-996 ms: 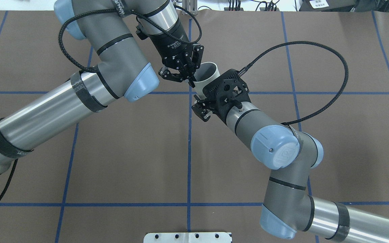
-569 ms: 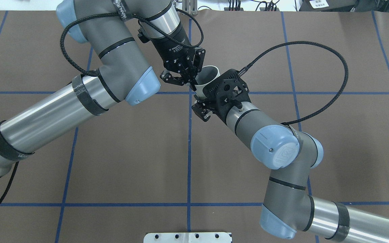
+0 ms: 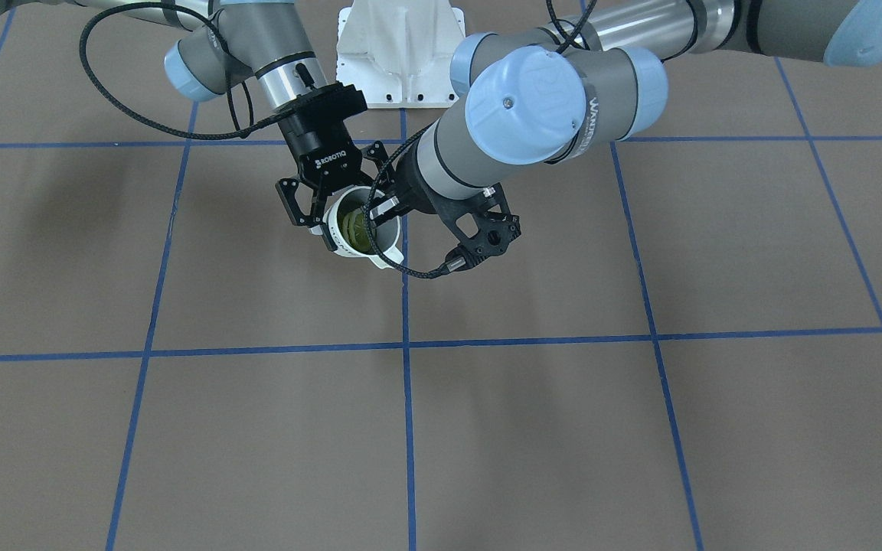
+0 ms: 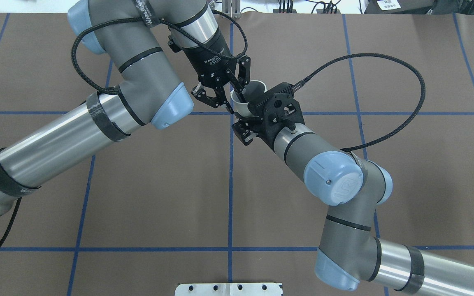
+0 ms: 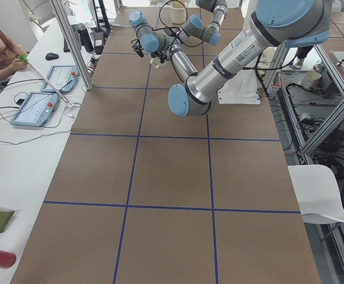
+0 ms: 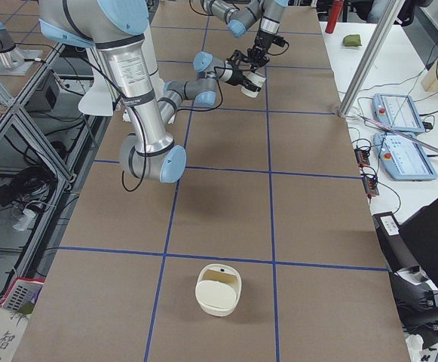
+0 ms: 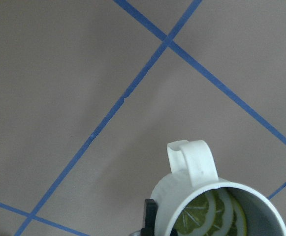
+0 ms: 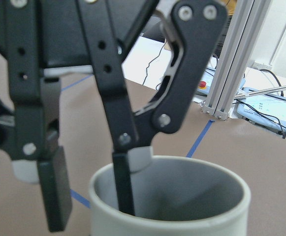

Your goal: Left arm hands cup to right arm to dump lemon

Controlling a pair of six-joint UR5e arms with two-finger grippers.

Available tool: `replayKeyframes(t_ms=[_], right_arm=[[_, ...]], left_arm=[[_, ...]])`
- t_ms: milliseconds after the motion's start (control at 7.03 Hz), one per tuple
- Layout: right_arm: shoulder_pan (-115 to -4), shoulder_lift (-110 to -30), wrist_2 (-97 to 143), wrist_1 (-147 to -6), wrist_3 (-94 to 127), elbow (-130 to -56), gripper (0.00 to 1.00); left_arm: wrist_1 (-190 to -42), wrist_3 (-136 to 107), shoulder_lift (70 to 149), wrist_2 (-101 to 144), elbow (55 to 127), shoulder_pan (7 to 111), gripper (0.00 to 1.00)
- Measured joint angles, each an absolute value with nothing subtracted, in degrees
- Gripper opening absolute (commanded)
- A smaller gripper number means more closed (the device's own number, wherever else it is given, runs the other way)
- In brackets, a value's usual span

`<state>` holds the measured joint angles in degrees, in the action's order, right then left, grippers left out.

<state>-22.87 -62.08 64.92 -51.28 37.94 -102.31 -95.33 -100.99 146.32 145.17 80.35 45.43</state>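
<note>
Upper middle overhead, the cup (image 4: 253,91) holding the lemon (image 7: 209,219) is clamped by the right gripper (image 3: 351,223); the left gripper (image 4: 235,102) has its fingers apart, 1 inside the rim, where a sideways pull could tip it.

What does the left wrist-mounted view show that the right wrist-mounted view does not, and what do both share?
Only the left wrist view shows the lemon inside and the handle. Only the right wrist view shows the left hand straddling the rim, one finger inside, one outside. Both show the cup and the taped table.
</note>
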Motion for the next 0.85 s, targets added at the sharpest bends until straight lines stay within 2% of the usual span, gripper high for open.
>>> replayKeyframes(t_ms=[854], right_arm=[[-23.6, -63.0, 65.1, -51.1, 39.7, -103.2, 0.02]], left_arm=[[-97.5, -100.3, 145.2, 143.3, 80.4, 48.5, 1.0]])
